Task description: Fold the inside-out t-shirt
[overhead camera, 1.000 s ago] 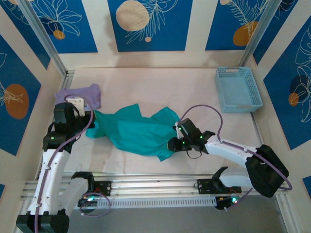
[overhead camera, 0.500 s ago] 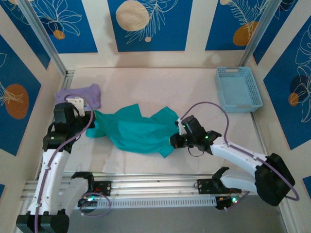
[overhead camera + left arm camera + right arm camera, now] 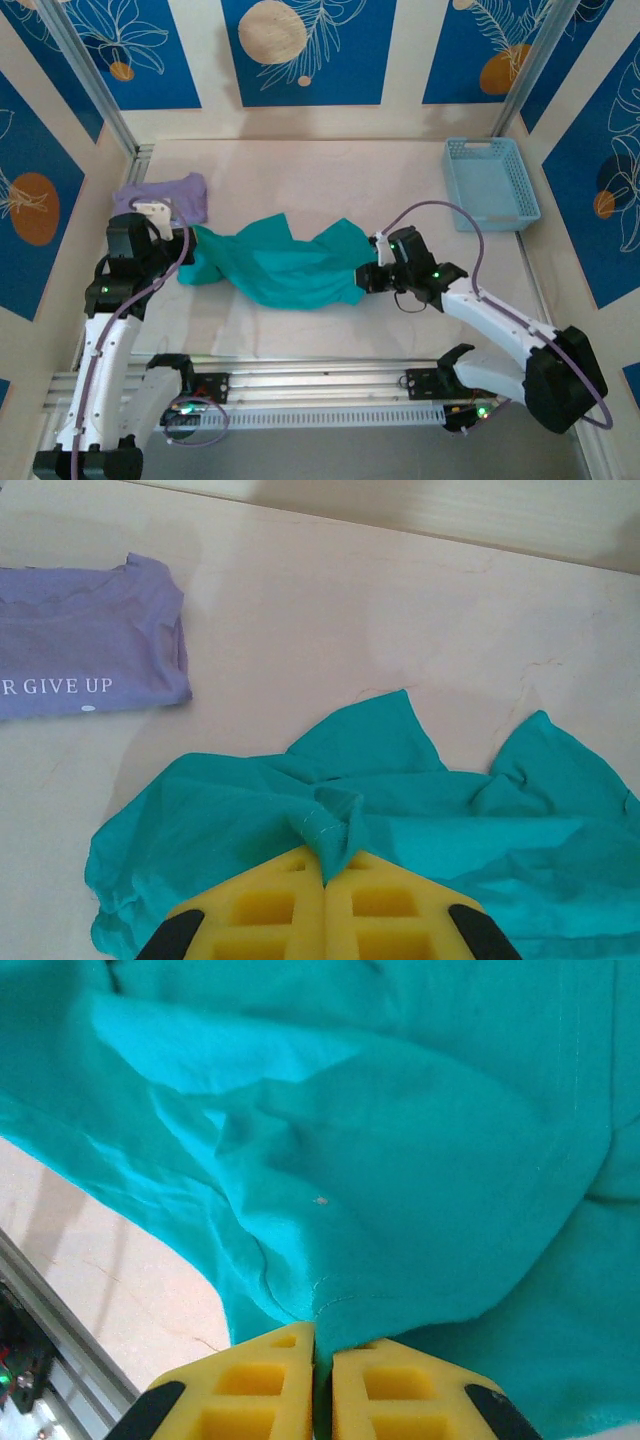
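The teal-green inside-out t-shirt (image 3: 285,265) lies crumpled and stretched across the middle of the table. My left gripper (image 3: 190,238) is shut on a stitched hem fold at the shirt's left end; in the left wrist view that fold (image 3: 330,825) rises from between the yellow pads (image 3: 280,910). My right gripper (image 3: 366,280) is nearly shut on the shirt's right edge; the right wrist view shows the teal cloth (image 3: 400,1140) pinched between its yellow pads (image 3: 255,1390), slightly lifted off the table.
A folded lavender-purple shirt (image 3: 165,195) lies at the back left, just behind my left gripper, with white lettering (image 3: 60,685). A light blue basket (image 3: 490,185) stands at the back right. The metal rail (image 3: 320,385) runs along the near edge.
My right gripper closed further on the shirt's lower right corner and lifted it up and slightly away from the near edge. The left arm held still.
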`<action>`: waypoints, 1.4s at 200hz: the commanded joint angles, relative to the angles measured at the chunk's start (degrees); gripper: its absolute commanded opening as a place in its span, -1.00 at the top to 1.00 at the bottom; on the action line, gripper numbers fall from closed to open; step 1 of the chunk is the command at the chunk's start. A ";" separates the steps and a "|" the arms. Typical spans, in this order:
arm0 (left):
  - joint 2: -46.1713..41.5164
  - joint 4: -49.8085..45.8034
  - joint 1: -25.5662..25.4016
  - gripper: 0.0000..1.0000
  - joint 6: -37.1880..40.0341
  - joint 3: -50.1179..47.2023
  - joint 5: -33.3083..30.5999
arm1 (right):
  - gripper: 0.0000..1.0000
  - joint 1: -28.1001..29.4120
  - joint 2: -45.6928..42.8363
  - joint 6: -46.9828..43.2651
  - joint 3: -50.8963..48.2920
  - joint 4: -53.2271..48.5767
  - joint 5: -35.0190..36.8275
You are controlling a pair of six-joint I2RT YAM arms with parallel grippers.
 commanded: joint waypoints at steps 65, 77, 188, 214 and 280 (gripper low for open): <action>0.01 1.02 0.87 1.00 -0.30 0.70 1.60 | 0.52 -0.57 6.73 -2.35 -0.32 5.11 -3.34; 0.15 1.18 0.88 1.00 -0.15 0.66 1.65 | 0.48 -0.57 7.08 -2.86 0.17 4.81 -3.15; 0.23 1.30 0.87 1.00 0.17 0.22 1.29 | 0.46 -0.26 6.37 -6.67 2.14 4.53 -5.45; 0.16 1.29 0.93 1.00 0.29 0.12 1.17 | 0.52 0.25 5.55 -5.47 0.28 4.08 -5.18; 0.33 1.61 0.86 1.00 0.14 -0.23 1.41 | 0.61 0.93 6.47 -4.02 -1.81 5.48 -4.92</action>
